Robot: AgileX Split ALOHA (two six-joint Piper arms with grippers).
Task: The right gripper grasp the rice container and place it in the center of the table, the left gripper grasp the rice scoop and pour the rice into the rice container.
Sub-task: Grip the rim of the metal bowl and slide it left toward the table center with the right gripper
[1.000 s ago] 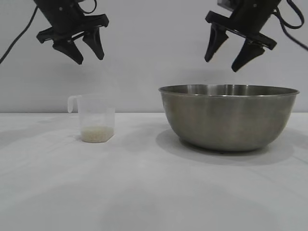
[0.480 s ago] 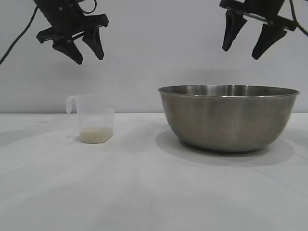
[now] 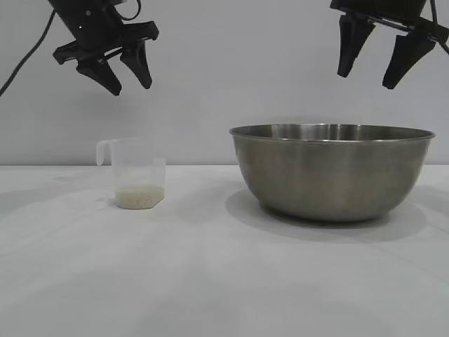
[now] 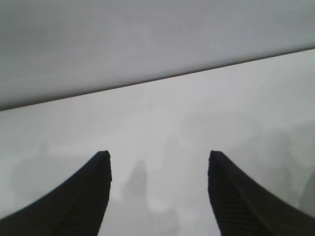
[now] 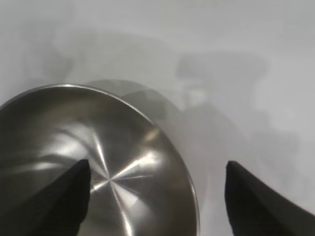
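left gripper (image 3: 126, 77) high, tilted, fingers apart, empty | right gripper (image 3: 370, 69) high, seemingly pointing down, fingers apart, empty

A plain pale wall (image 3: 224, 84) stands behind the scene. It runs unbroken from side to side. Soft grey shadows lie on it.

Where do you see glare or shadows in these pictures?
Right wrist view: bright streaks of glare inside the rice container. Exterior view: soft shadow on the table under the bowl. Left wrist view: faint gripper shadows between the open fingers.
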